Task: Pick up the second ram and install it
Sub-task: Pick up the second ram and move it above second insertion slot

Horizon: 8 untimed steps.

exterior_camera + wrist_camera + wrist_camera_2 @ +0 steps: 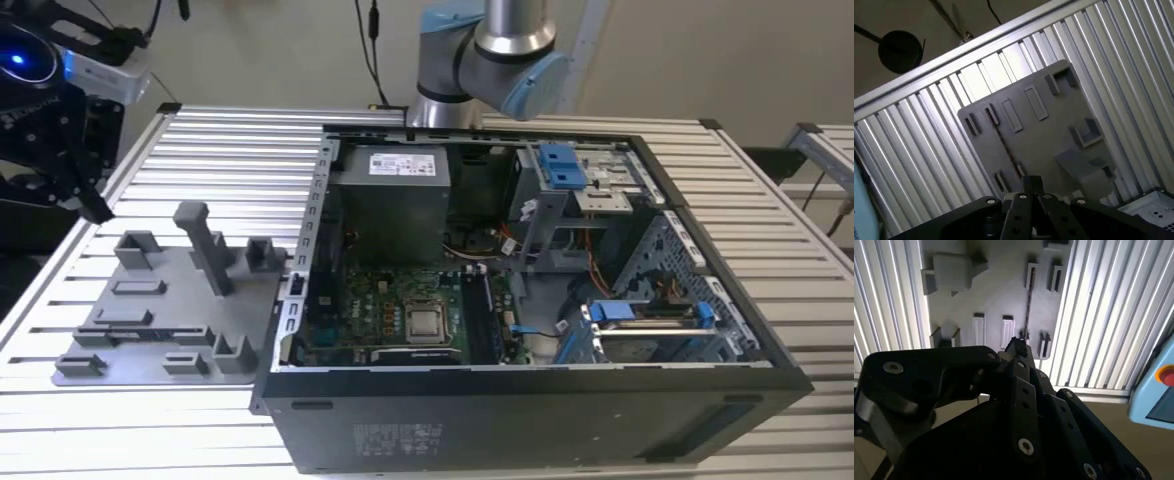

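Right up close we see the black gripper (1030, 181) (1016, 346) in both wrist views. Its jaws look pressed together, and nothing is held between them. Below it lies a flat grey plate (1054, 135) with little grey blocks on it. The ram (1004, 142) (1027, 305) stands on its thin edge on this plate, so we see it as one long dark line. Small blocks stand at each end of it. In both wrist views the tip of the gripper lines up with one end of the ram. The gripper is up in the air above it and does not touch it. In the exterior view the gripper (94, 205) hangs over the near part of the plate (174, 320), at the exterior view's left. A tall grey post (200, 240) sticks up from the plate. Just beside the plate, toward the exterior view's right, sits an open computer case (534, 420). Plate and case both rest on a table (227, 150) made of shiny silver slats.
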Tool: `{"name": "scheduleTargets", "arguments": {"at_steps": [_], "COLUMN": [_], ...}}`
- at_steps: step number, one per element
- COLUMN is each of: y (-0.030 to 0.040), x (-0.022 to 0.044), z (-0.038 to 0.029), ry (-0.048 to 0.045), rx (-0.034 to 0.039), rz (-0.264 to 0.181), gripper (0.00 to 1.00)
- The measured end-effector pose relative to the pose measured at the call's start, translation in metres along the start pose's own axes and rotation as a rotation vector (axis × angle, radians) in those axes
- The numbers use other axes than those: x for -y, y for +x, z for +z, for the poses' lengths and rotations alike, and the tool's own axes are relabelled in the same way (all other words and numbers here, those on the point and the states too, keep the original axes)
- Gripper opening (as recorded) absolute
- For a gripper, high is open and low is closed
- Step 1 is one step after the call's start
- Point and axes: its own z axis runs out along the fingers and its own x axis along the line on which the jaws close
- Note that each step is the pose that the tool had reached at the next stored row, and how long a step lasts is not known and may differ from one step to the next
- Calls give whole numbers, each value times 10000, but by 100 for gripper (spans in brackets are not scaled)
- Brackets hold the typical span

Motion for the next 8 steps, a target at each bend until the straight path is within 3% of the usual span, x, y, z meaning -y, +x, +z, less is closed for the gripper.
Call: {"name": "scheduleTargets", "arguments": {"at_steps": [8], "y": [10], "x": [-22], "z": [11], "ry": [-19], "rx": [1], "rz": [-801], "gripper": [11]}}
